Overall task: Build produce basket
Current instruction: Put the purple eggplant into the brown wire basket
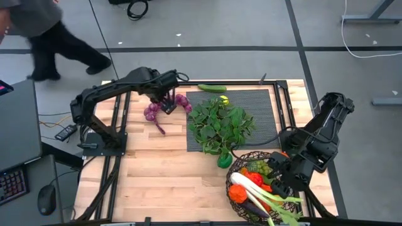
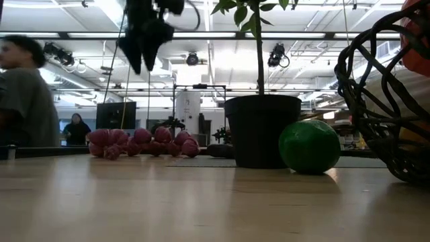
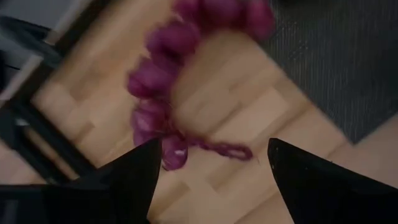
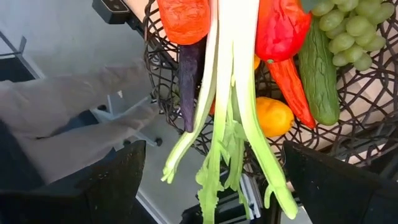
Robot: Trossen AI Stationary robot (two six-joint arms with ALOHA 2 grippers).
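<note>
The left gripper point(image 1: 168, 99) hovers above the string of purple onions point(image 1: 164, 107), its fingers point(image 3: 134, 180) spread wide and holding nothing; the bunch lies on the wooden surface point(image 1: 163, 169) just beside the black mat point(image 1: 264, 103); the potted plant point(image 1: 220, 125) stands on that mat, with a cucumber point(image 1: 211, 88) behind it and a lime point(image 1: 224, 161) in front; the basket point(image 1: 242, 164) sits at the near right, holding leek point(image 1: 267, 198), green grapes point(image 1: 259, 167) and more; the right gripper point(image 1: 284, 177) waits at its rim, fingers wide, empty.
</note>
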